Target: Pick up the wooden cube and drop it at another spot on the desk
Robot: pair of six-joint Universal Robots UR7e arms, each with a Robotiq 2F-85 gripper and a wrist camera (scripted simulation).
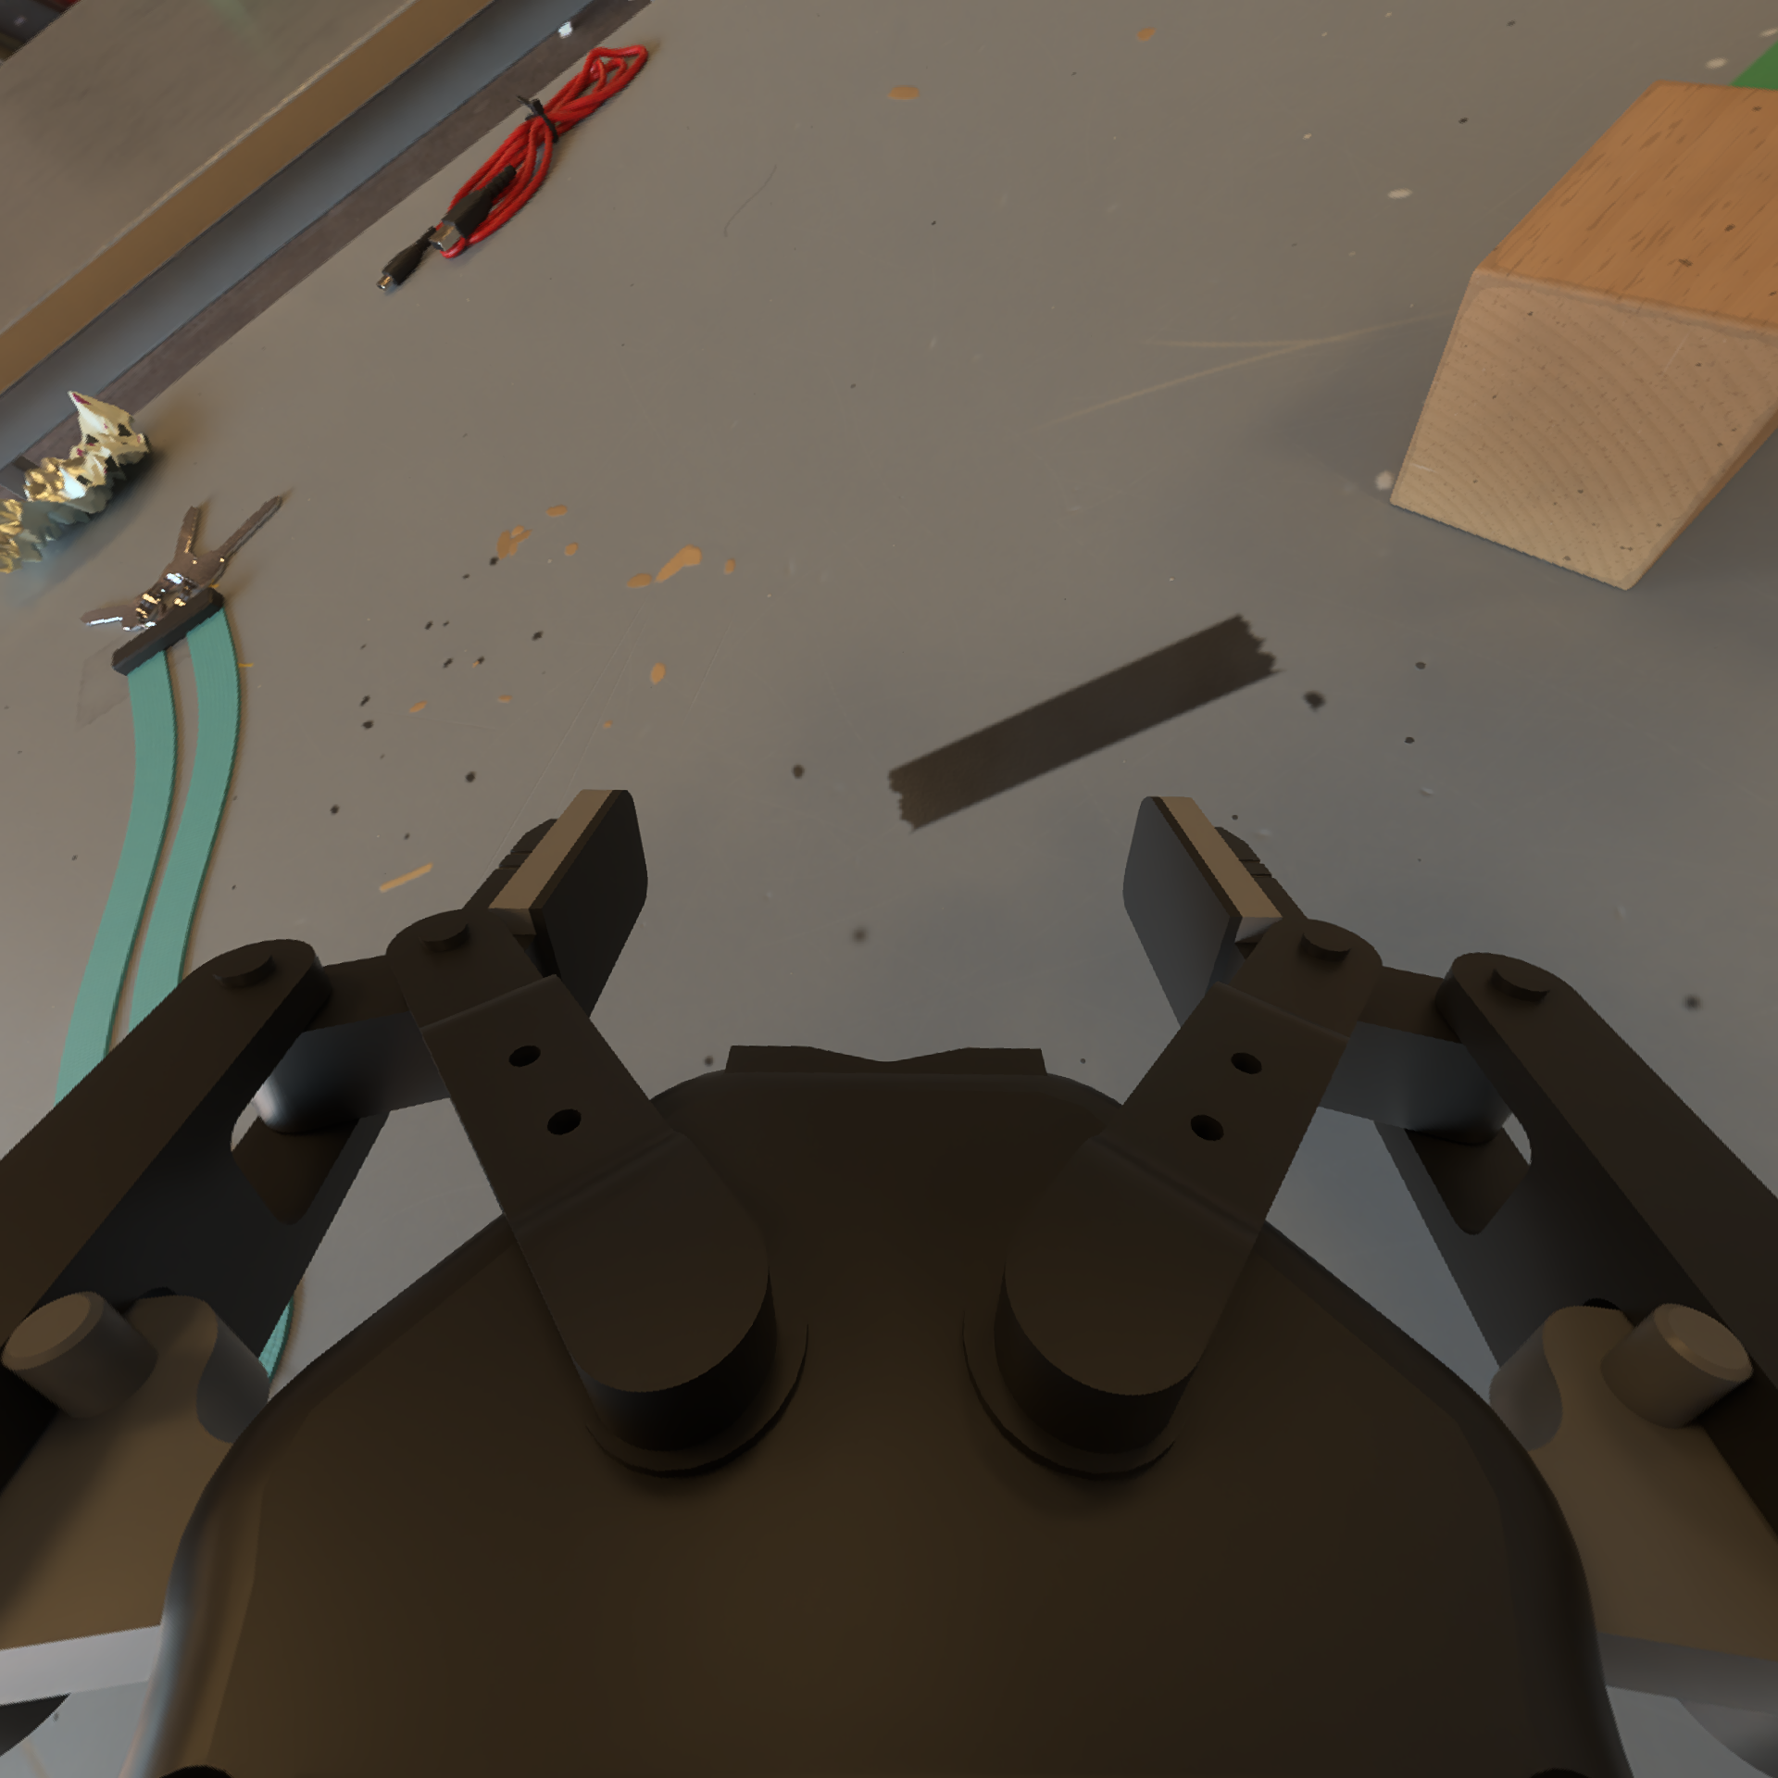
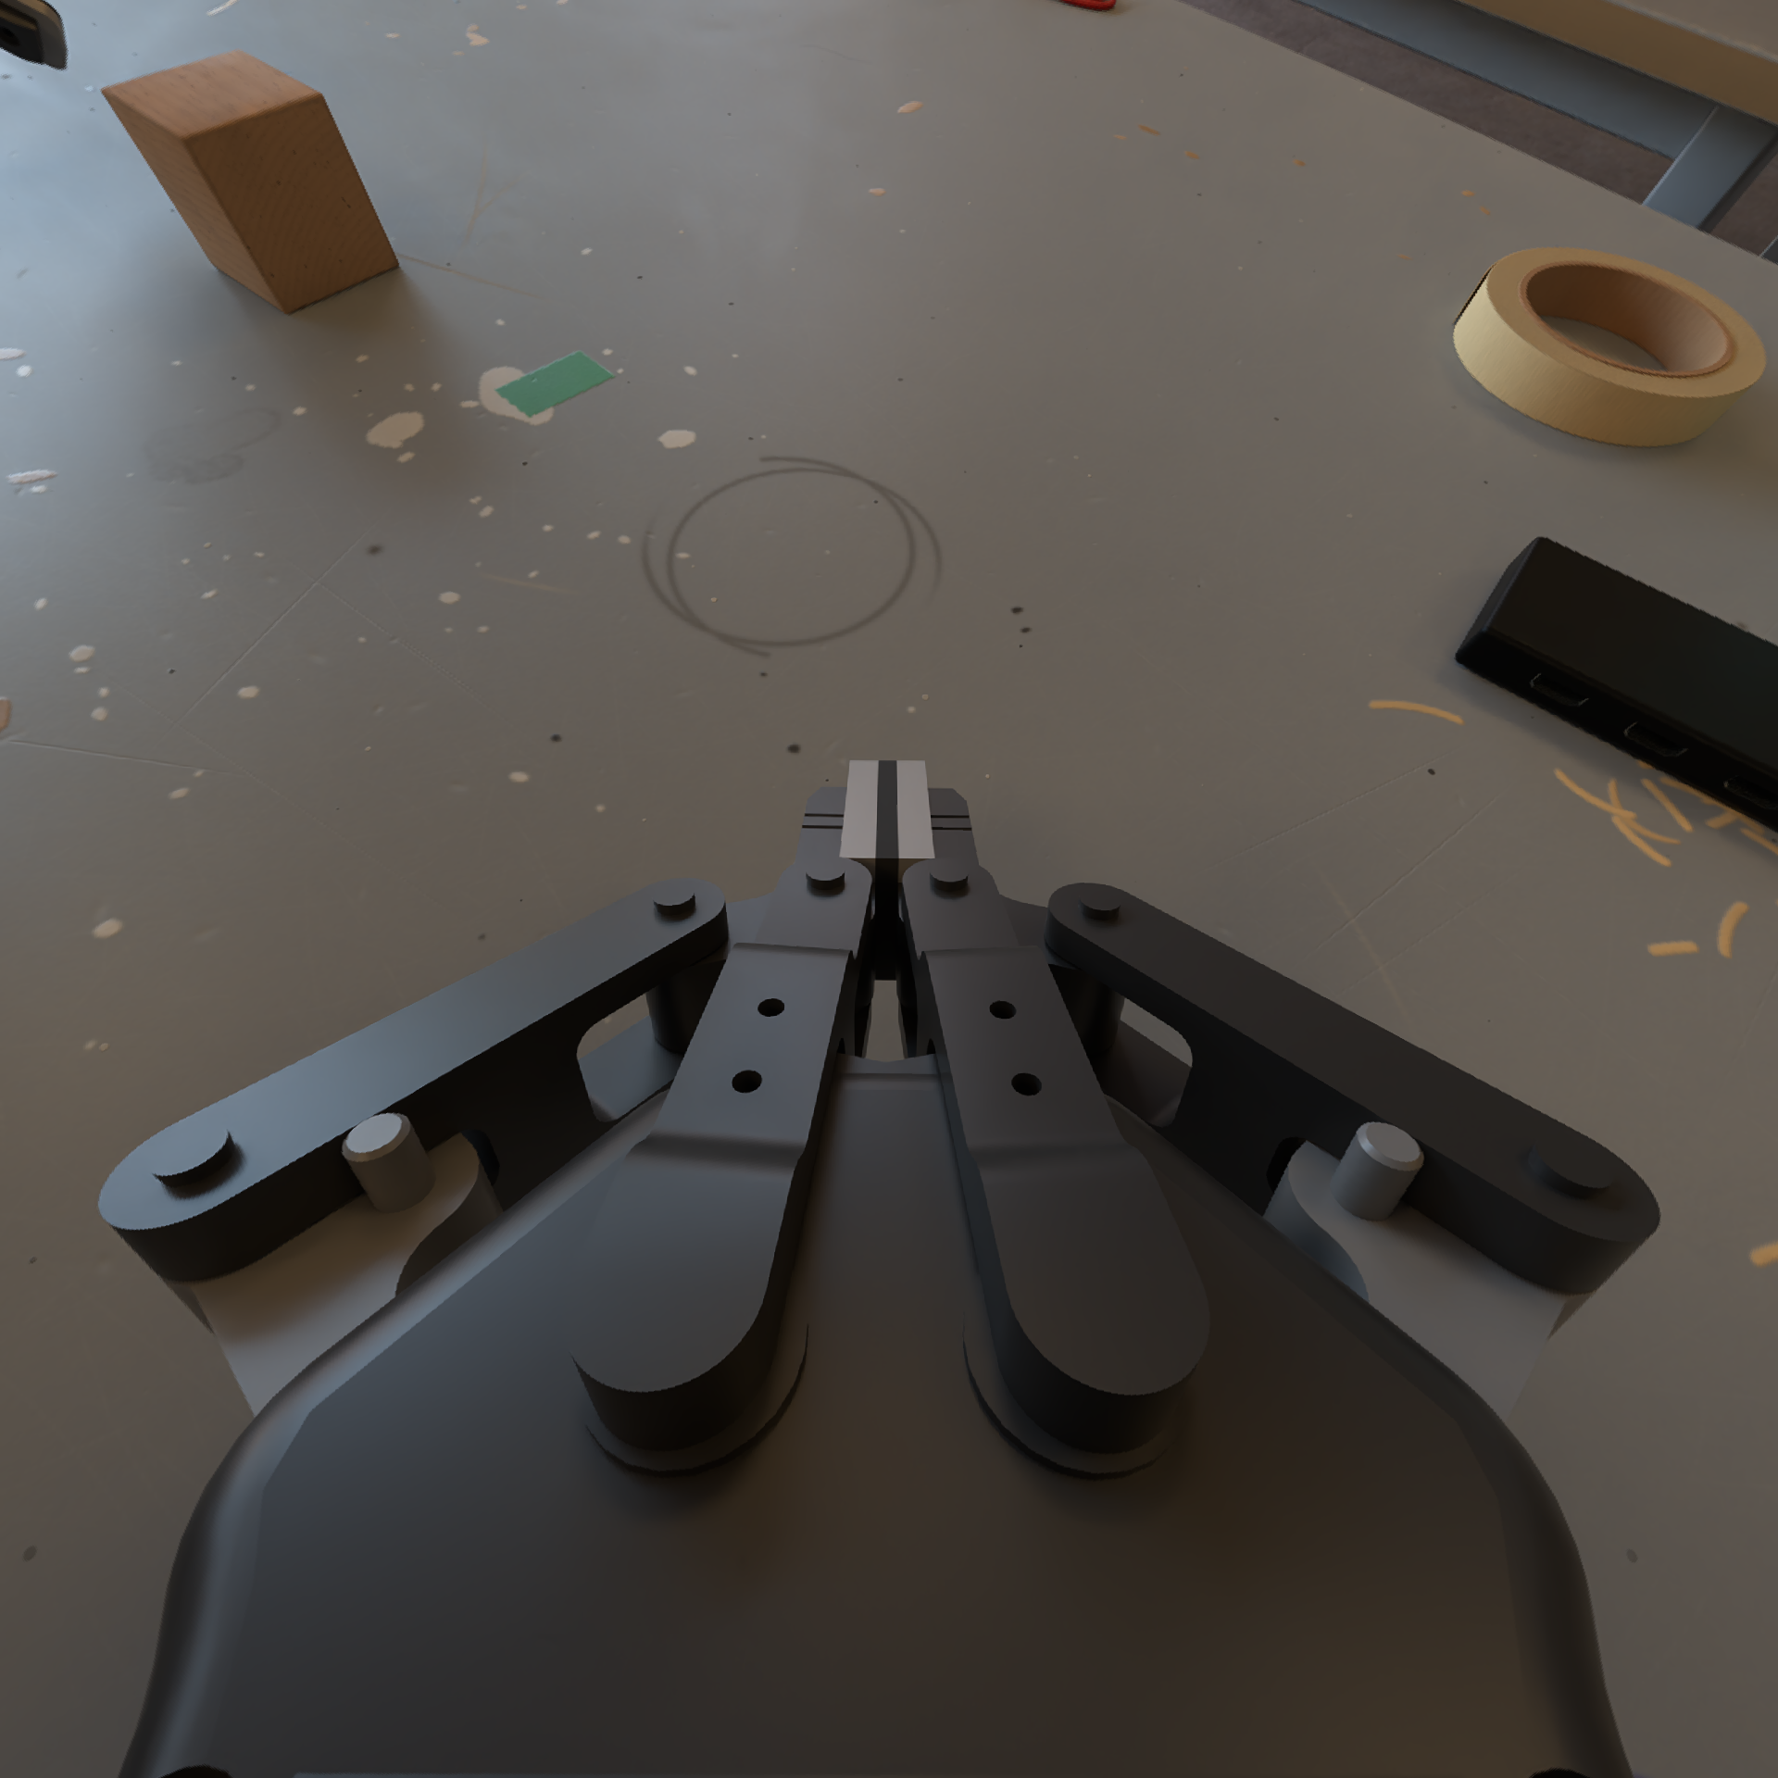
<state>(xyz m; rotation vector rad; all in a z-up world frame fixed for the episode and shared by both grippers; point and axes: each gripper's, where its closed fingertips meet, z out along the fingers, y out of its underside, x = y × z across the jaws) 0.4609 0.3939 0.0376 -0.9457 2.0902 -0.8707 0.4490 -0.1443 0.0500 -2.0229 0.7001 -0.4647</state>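
The wooden cube [image 1: 1597,366] rests on the grey desk at the upper right of the left wrist view. It also shows at the upper left of the right wrist view [image 2: 255,178]. My left gripper [image 1: 885,847] is open and empty above the desk, short of the cube and to its left. My right gripper [image 2: 885,808] is shut and empty, well away from the cube, short of a drawn circle [image 2: 794,558].
On the left side lie a red cable [image 1: 524,164], keys on a teal strap [image 1: 164,616], crumpled foil [image 1: 77,471] and a black tape strip [image 1: 1082,722]. On the right side lie a masking tape roll [image 2: 1602,346], a black box [image 2: 1636,664] and a green tape piece [image 2: 553,383].
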